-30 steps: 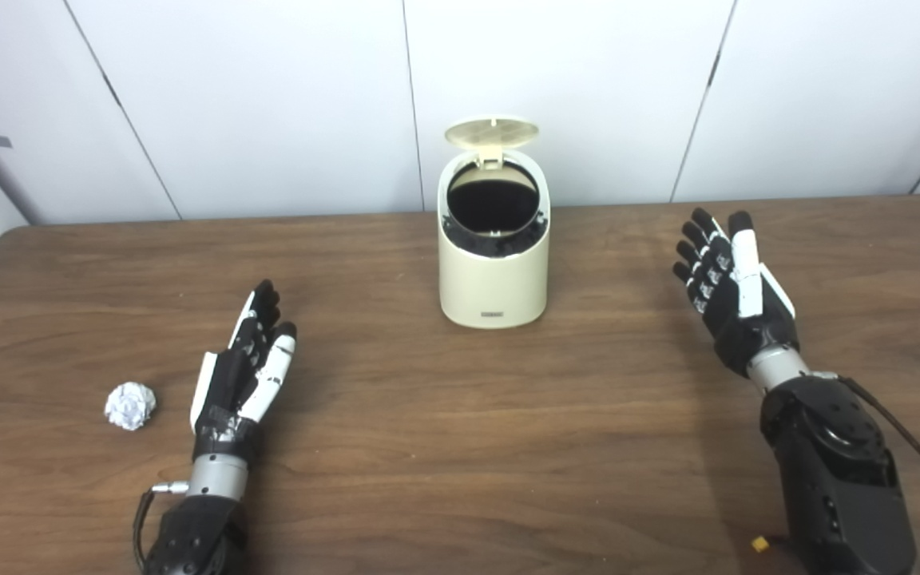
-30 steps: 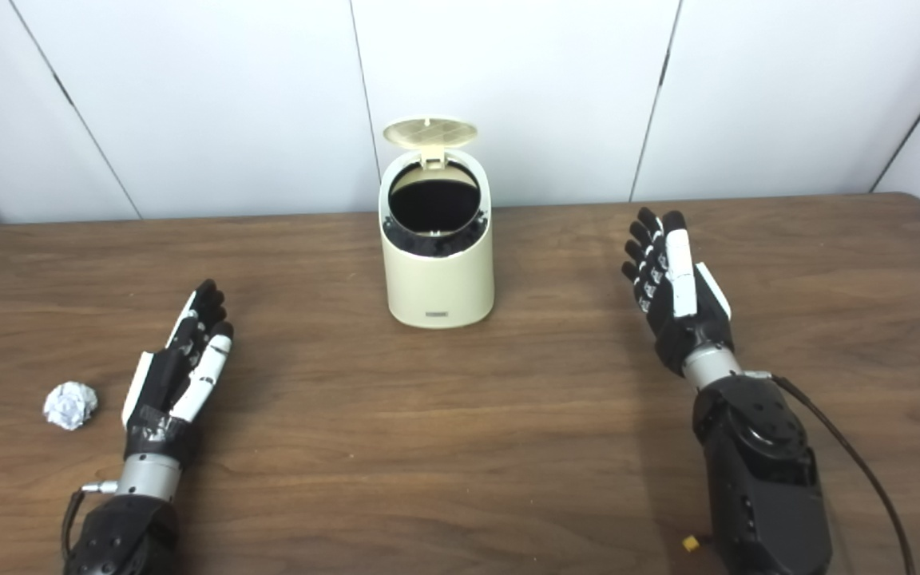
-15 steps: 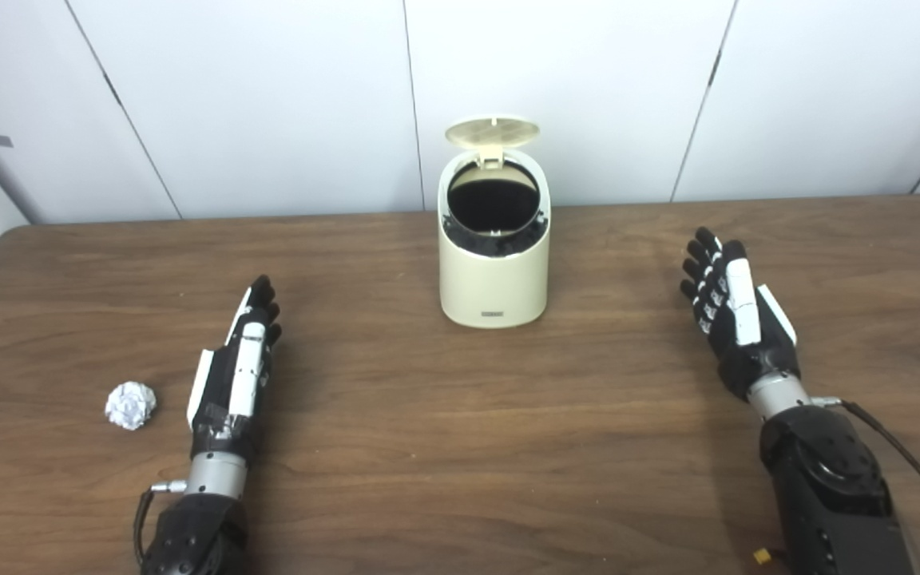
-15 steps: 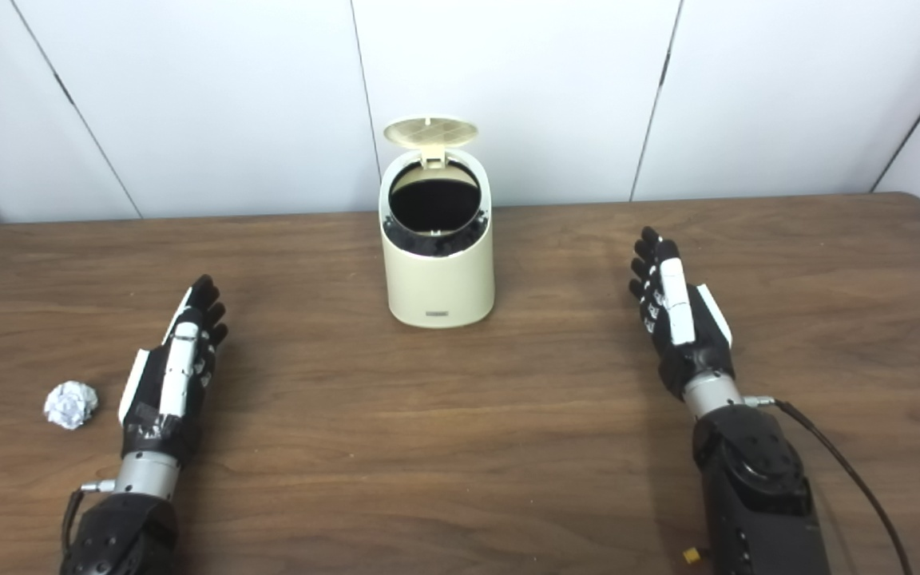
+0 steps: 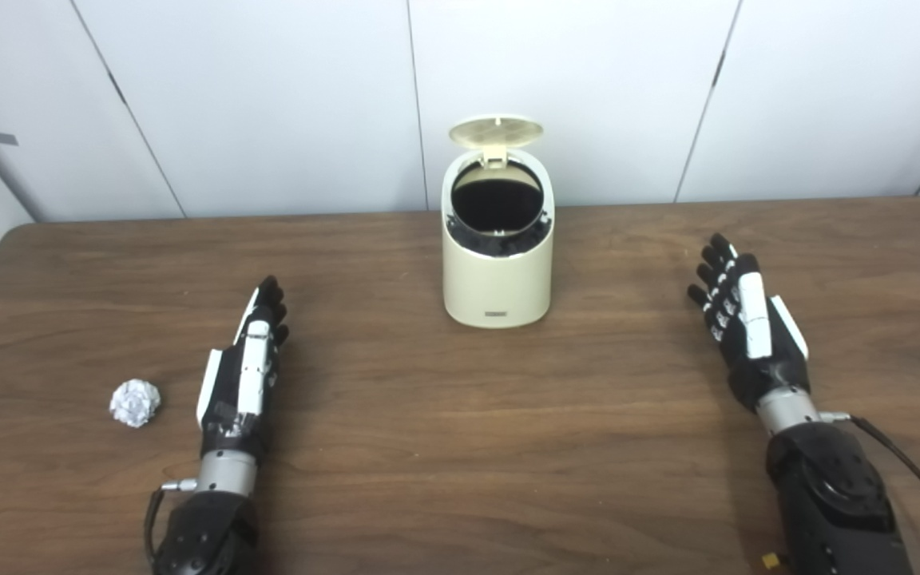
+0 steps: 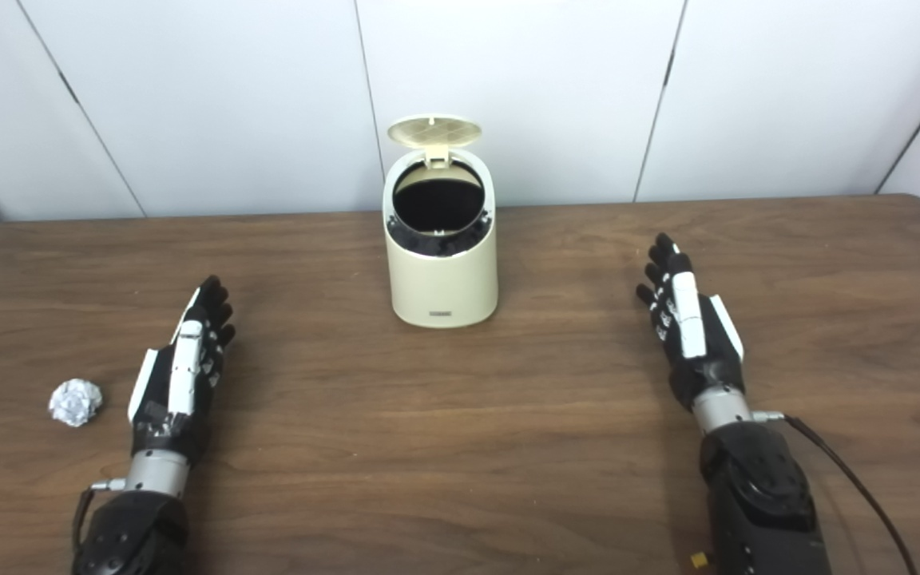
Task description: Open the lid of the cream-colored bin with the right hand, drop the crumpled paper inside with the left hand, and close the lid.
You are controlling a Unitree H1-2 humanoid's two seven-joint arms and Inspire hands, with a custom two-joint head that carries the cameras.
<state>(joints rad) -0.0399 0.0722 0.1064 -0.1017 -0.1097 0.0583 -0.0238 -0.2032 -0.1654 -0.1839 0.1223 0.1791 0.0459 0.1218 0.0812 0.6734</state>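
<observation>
Furthest to our left on the wooden table [image 5: 396, 447] lies the crumpled paper [image 5: 135, 402], a small, whitish, tightly wadded ball, roughly round and so with no long axis to line up on; it rests alone near the table's left edge and well apart from the bin. Just to its right is our left hand [image 5: 243, 375], empty, its fingers [image 5: 270, 302] straight and held close together, pointing away from us toward the far wall. The paper sits to the outer side of that hand, level with the wrist end and not ahead of the fingertips, so we judge the pickup calls for a sideways shift to the left and a turn of the palm, not a forward reach. Our left hand is plainly the nearer one. At the middle, toward the back of the table, stands the cream-colored bin [image 5: 497, 279], upright, its round lid [image 5: 497, 130] already swung up on the rear hinge and the dark opening facing us. Off to the right, our right hand [image 5: 749, 323] is also empty, fingers extended and only slightly spread, clear of the bin.
</observation>
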